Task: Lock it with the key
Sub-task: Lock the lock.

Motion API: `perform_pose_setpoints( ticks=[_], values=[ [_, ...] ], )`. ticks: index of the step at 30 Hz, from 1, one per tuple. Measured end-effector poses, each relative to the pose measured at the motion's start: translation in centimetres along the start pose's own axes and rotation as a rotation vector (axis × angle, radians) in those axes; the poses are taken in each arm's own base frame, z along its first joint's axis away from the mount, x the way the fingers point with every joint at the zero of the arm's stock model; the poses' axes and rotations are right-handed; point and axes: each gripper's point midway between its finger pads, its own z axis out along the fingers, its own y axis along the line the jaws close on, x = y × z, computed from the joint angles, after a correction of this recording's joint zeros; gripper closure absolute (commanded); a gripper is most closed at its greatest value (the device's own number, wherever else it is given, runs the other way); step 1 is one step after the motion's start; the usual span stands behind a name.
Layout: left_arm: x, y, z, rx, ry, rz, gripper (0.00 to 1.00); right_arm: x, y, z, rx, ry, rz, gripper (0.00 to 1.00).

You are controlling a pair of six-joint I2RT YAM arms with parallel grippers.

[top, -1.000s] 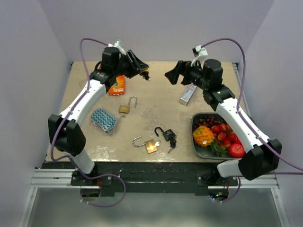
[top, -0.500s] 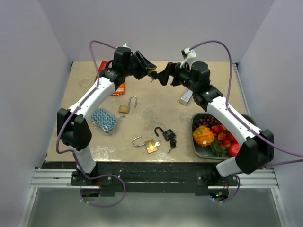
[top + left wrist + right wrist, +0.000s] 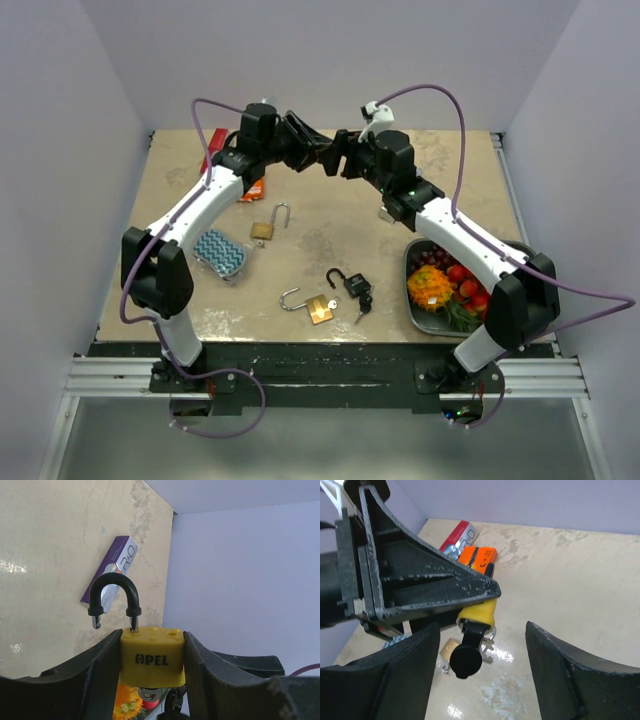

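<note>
My left gripper (image 3: 152, 660) is shut on a yellow padlock (image 3: 152, 657) marked OPEL and holds it in the air over the back of the table. Its black shackle (image 3: 114, 597) stands open, one leg out of the body. A black-headed key (image 3: 467, 657) sticks out of the padlock's underside (image 3: 481, 611), with more keys on a ring behind it. My right gripper (image 3: 480, 630) is open, one finger on each side of the key head, not touching it. In the top view the left gripper (image 3: 316, 154) and right gripper (image 3: 338, 160) meet tip to tip.
On the table lie a brass padlock (image 3: 264, 229), a second brass padlock (image 3: 318, 308), a black padlock with keys (image 3: 354, 286), a blue patterned pouch (image 3: 219, 252), an orange pack (image 3: 250, 188) and a purple-white box (image 3: 112, 575). A fruit tray (image 3: 412, 262) sits at the right.
Both arms have swung inward at the back of the table. The right gripper has come up to the padlock in the left gripper and now straddles the key.
</note>
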Motion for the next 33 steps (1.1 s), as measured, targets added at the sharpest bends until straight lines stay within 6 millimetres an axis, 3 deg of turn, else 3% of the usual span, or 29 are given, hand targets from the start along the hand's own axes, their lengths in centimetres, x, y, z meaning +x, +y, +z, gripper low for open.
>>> perform_pose_setpoints(
  ticks=[6, 16, 20, 22, 23, 27, 28, 29, 30, 32, 33],
  values=[
    [0.0, -0.3, 0.0, 0.008, 0.001, -0.037, 1.0, -1.2, -0.5, 0.9, 0.078, -0.055, -0.004, 0.42],
    [-0.2, -0.7, 0.1, 0.018, -0.005, -0.078, 1.0, -0.4, -0.4, 2.1, 0.096, -0.053, 0.005, 0.51],
    [-0.3, -0.9, 0.1, 0.029, -0.011, -0.083, 1.0, -0.5, 0.1, 2.3, 0.086, -0.057, 0.012, 0.89],
    [-0.5, -0.9, 0.1, 0.034, -0.018, -0.083, 0.96, -0.6, 0.2, 2.4, 0.085, -0.058, 0.012, 1.0],
    [-0.6, -0.7, 0.2, 0.032, -0.022, -0.083, 0.95, -0.5, 0.2, 2.5, 0.082, -0.055, 0.011, 1.0],
    [-0.5, -0.1, 0.1, 0.022, -0.026, -0.087, 0.74, 0.1, 0.5, 2.7, 0.062, -0.03, 0.021, 1.0],
    [-0.5, 0.0, -0.1, 0.022, -0.028, -0.088, 0.57, 0.1, 0.4, 2.7, 0.057, -0.025, 0.023, 1.0],
    [-0.6, 0.2, -0.3, 0.022, -0.032, -0.089, 0.49, 0.3, 0.6, 2.6, 0.046, -0.016, 0.029, 1.0],
    [-0.7, 0.4, -0.5, 0.021, -0.035, -0.089, 0.31, 0.4, 0.8, 2.6, 0.034, -0.009, 0.031, 1.0],
    [-0.9, 0.6, -0.8, 0.025, -0.038, -0.09, 0.07, 0.6, 1.0, 2.6, 0.01, 0.003, 0.038, 1.0],
    [-1.1, 0.7, -1.1, 0.03, -0.041, -0.089, 0.01, 0.7, 1.0, 2.5, 0.008, 0.011, 0.041, 1.0]
  ],
)
